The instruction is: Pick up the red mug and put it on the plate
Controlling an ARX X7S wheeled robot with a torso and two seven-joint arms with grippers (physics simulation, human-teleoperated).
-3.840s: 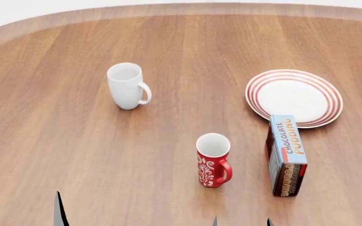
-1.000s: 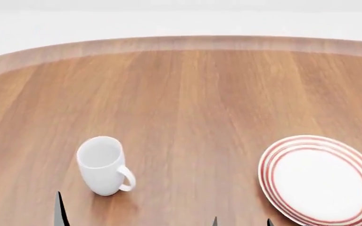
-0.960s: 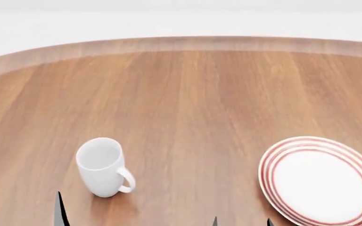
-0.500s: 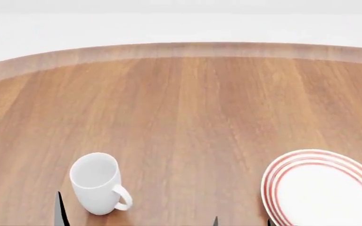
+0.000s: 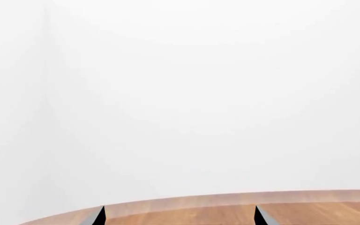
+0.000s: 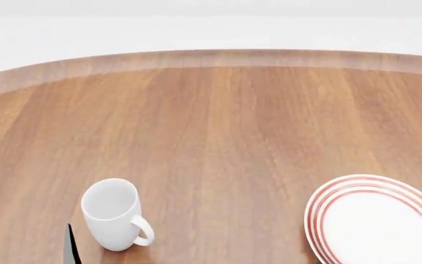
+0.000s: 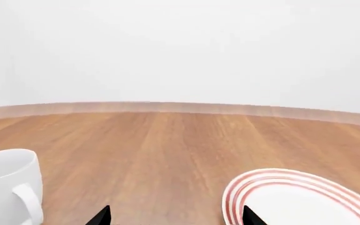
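Observation:
The red mug is out of view in all three views. The plate (image 6: 378,223), white with red rings, lies at the head view's lower right, cut by the frame edge. The right wrist view also shows the plate (image 7: 296,204), just ahead of my right gripper (image 7: 176,216), which is open with bare wood and the plate's rim between its tips. My left gripper (image 6: 26,247) stands open at the lower left. In the left wrist view the left gripper (image 5: 178,216) faces the table's far edge and holds nothing.
A plain white mug (image 6: 112,213) stands upright on the wooden table (image 6: 218,132), just right of my left gripper, handle towards the plate. The right wrist view shows the white mug (image 7: 8,187) too. The table's curved far edge (image 6: 211,58) meets a white background.
The head view has swung up, so the red mug and a pudding box dropped out of view. Since half a second ago, the right fingertips left the head view's bottom edge.

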